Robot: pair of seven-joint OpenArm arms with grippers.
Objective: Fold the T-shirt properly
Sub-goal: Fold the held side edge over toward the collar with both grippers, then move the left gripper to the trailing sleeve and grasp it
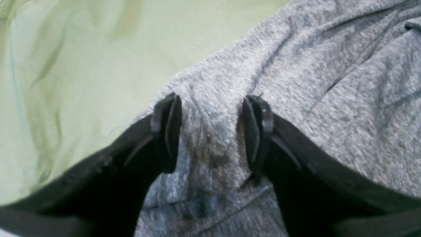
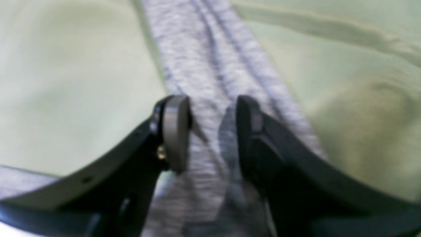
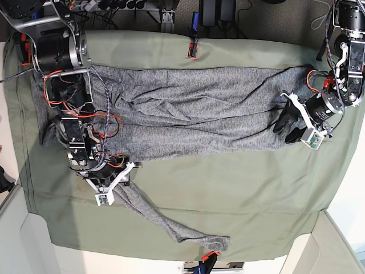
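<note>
Both tools are part open at bunched knit of the T-shirt (image 3: 194,108): right tool (image 2: 210,131) on its sleeve, left tool (image 1: 212,131) at its edge. A shallow bite could slip, spoiling the fold.

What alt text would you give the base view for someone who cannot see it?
A heather-grey T-shirt with long sleeves lies spread sideways across an olive-green cloth, one sleeve trailing toward the near edge. The right gripper meets that sleeve at the view's left; the left gripper sits at the shirt's edge on the view's right.
</note>
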